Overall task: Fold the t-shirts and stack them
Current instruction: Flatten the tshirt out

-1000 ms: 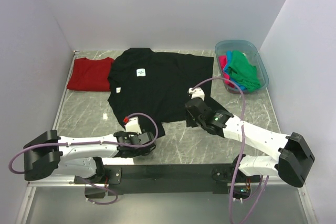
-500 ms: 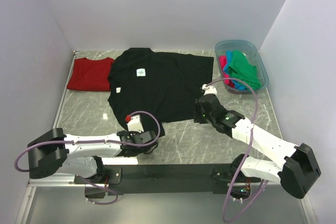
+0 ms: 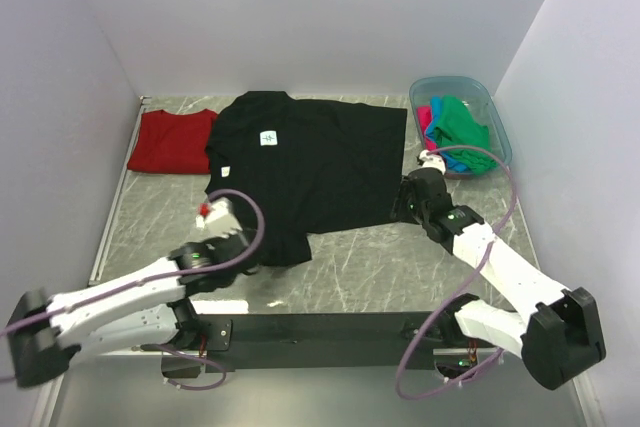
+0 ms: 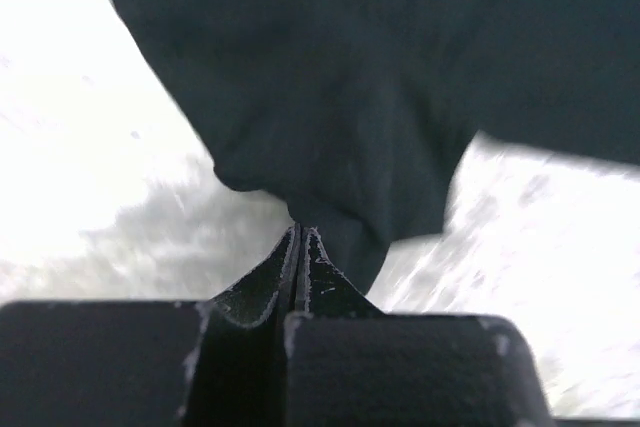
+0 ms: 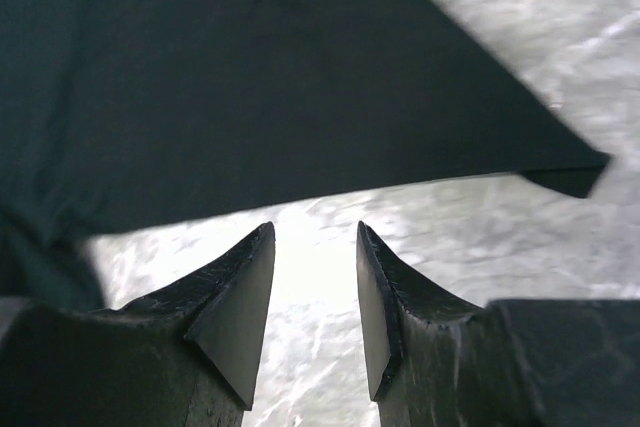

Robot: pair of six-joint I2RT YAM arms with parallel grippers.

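The large black t-shirt (image 3: 305,162) lies spread flat mid-table, a small white label (image 3: 268,138) near its collar. My left gripper (image 3: 256,259) is at its near sleeve; in the left wrist view the gripper (image 4: 300,234) is shut, with black cloth (image 4: 350,147) bunched at the tips. My right gripper (image 3: 402,205) is by the near right corner and stands open (image 5: 315,232) over bare table, the shirt's near side edge just ahead and the corner (image 5: 585,162) to its right. A dark red t-shirt (image 3: 172,141) lies at the far left.
A translucent blue tub (image 3: 494,115) at the far right holds green (image 3: 466,133), pink (image 3: 426,119) and blue shirts. White walls close the table on the left, back and right. The marble tabletop (image 3: 370,262) shows in front of the black shirt.
My left gripper closed on the black shirt's near sleeve and its arm swung left. The right arm moved right along the shirt's near side edge to the near right corner, jaws still open.
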